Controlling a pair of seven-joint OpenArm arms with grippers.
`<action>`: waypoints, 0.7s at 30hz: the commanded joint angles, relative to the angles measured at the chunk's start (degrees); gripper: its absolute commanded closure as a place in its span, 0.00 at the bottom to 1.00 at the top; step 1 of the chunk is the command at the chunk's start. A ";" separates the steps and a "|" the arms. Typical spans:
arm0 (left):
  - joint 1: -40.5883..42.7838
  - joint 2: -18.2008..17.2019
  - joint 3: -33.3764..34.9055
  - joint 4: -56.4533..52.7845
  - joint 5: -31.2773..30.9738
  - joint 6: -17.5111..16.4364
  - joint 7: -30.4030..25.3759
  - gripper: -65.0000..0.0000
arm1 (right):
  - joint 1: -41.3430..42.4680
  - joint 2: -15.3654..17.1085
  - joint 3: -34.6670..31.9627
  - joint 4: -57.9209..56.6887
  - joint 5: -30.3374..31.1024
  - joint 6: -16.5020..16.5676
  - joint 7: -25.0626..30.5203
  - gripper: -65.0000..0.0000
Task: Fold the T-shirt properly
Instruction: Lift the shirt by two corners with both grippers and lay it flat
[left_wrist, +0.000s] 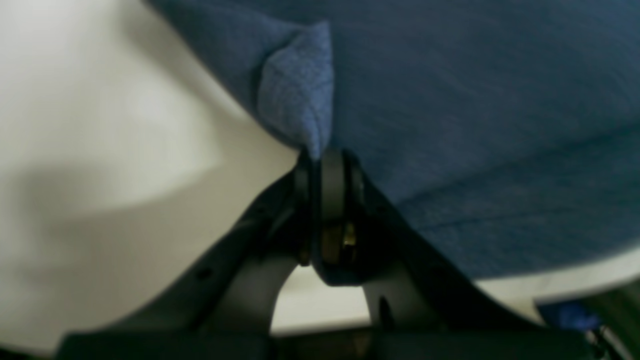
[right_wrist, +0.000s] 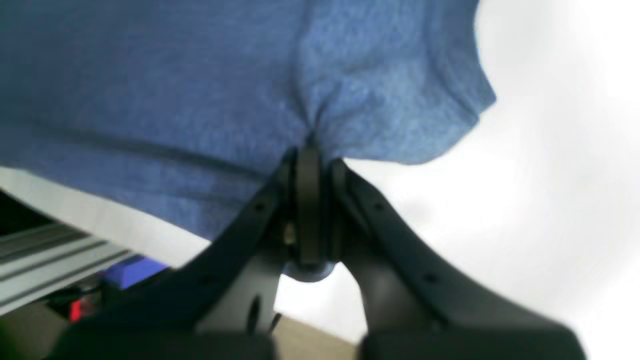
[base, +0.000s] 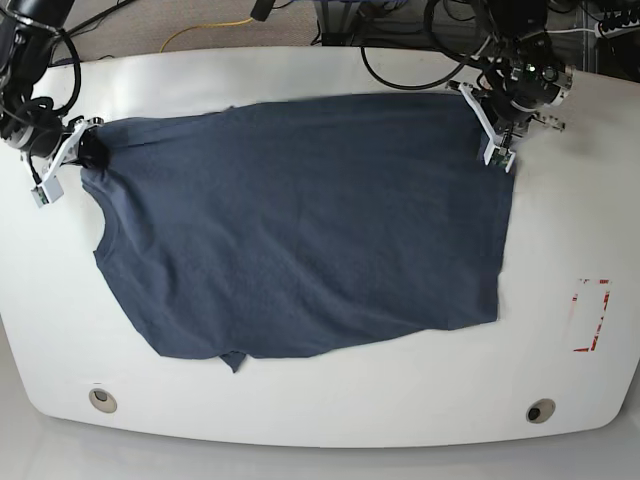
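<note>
**White counter, shirt held up, both claws clamped on far corners**

White counter (base: 560, 220) carries the whole scene, rounded at its near corners, with cables trailing off its far edge. We note a red-and-white marker (base: 590, 316) lying on the counter well apart from the cloth, nearer the camera than the left claw.

We find the T-shirt (base: 300, 230), dark navy and heathered, held up by its far edge and sloping down over the middle of the counter. It stretches between the two claws, with its bulk lying nearer the camera than either of them. No lettering shows on the upward face. A small tab of fabric sticks out at the near hem.

We record the left claw (base: 497, 143) at the far corner of the shirt on the base view's right side. Its wrist view shows the left claw (left_wrist: 320, 160) clenched on a pinched fold of the blue fabric, which bunches just above the fingertips.

We record the right claw (base: 88, 150) at the opposite far corner, on the base view's left side. Its wrist view shows the right claw (right_wrist: 312, 150) likewise clenched on the cloth, with creases radiating from the pinch. Fabric near each claw appears raised off the counter; how far, we cannot tell.
</note>
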 joint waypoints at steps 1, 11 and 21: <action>0.73 -0.95 -2.82 0.82 0.56 0.14 -0.51 1.00 | -2.32 1.03 1.73 1.57 0.43 0.27 0.94 1.00; 3.28 -9.04 -1.85 1.00 0.30 0.14 11.97 1.00 | -7.86 -1.35 2.17 7.46 0.43 -0.08 0.94 1.00; 2.84 -9.48 -5.19 0.73 0.21 0.14 5.11 1.00 | -8.91 -4.16 2.96 7.81 0.00 -0.26 0.94 1.00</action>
